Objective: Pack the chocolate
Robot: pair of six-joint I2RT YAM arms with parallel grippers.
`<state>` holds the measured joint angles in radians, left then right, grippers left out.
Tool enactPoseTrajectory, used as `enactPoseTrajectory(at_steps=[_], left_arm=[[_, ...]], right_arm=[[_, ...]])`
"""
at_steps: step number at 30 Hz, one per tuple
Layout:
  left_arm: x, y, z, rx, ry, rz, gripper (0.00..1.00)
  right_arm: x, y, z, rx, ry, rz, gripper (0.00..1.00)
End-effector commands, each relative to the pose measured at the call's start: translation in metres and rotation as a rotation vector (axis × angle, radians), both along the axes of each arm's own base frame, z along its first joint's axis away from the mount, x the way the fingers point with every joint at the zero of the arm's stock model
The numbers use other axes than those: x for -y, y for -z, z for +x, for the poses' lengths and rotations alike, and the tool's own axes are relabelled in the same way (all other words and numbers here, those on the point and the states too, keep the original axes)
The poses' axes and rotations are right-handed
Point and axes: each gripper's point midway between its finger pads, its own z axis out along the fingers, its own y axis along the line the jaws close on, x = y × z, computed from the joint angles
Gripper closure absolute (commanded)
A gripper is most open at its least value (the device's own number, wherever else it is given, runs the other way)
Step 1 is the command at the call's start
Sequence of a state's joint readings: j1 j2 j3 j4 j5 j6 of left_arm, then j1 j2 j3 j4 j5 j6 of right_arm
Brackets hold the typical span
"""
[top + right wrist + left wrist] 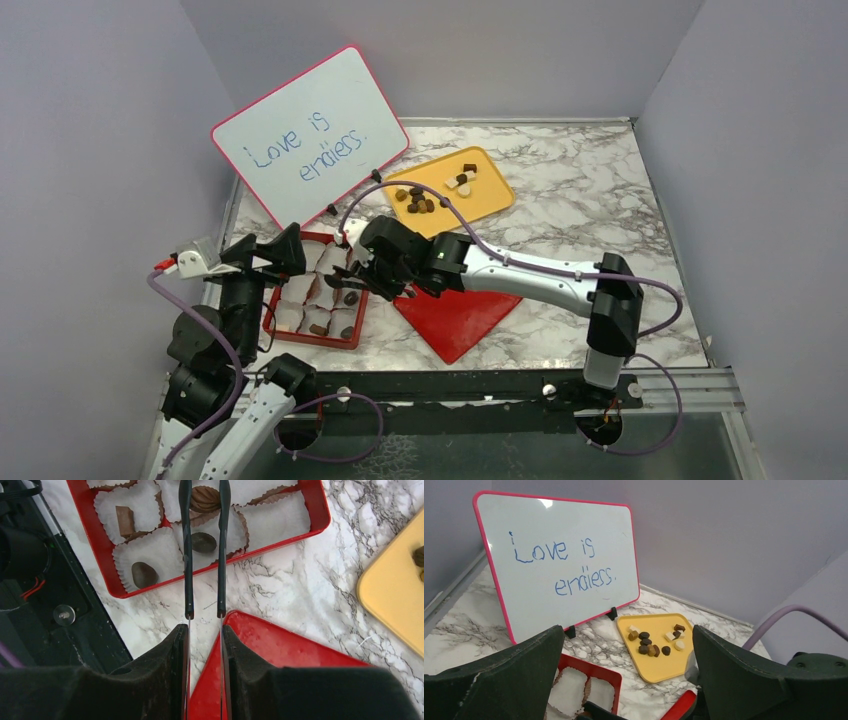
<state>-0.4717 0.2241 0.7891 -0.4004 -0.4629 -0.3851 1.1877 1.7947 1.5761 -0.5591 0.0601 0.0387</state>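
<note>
Right gripper [205, 630] clamped on tongs [186, 555] over the red box [320, 515].
The tongs pinch one chocolate [205, 499]; four more sit in cups [155, 550], the rest on the far yellow tray [495, 195]. Left gripper [278, 250] hangs wide apart at the box's left.

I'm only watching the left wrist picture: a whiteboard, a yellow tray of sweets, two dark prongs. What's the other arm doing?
Observer: The right end effector squeezes tweezers that pinch a ribbed chocolate over the red box.
Visitor: Anything packed yet?
Observer: I see four pieces in paper cups, one each.
Visitor: And the red edge at my picture's bottom?
Observer: A flat red panel lying on the table beside the box, not touching it.
</note>
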Motion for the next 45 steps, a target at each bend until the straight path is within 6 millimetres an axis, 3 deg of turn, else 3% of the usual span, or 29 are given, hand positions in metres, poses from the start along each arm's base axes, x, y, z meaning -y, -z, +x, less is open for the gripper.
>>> enactPoseTrajectory(at_steps=[1, 12, 24, 36, 45], left_arm=[[-0.014, -0.018, -0.012, 0.050, -0.043, -0.037, 0.01], [-0.015, -0.014, -0.012, 0.044, -0.051, -0.034, 0.01], [-0.015, -0.011, -0.009, 0.034, -0.059, -0.023, 0.01], [-0.014, -0.006, -0.006, 0.018, -0.059, -0.019, 0.01], [-0.012, 0.003, -0.002, -0.001, -0.060, -0.003, 0.01]], right_arm=[[-0.030, -0.006, 0.000, 0.046, -0.065, 0.038, 0.68], [-0.052, 0.018, 0.006, 0.051, -0.111, -0.013, 0.68], [-0.046, 0.047, 0.007, 0.042, -0.110, -0.116, 0.66], [-0.043, 0.035, 0.005, 0.051, -0.111, -0.087, 0.62], [-0.028, 0.014, 0.008, 0.083, -0.052, -0.061, 0.62]])
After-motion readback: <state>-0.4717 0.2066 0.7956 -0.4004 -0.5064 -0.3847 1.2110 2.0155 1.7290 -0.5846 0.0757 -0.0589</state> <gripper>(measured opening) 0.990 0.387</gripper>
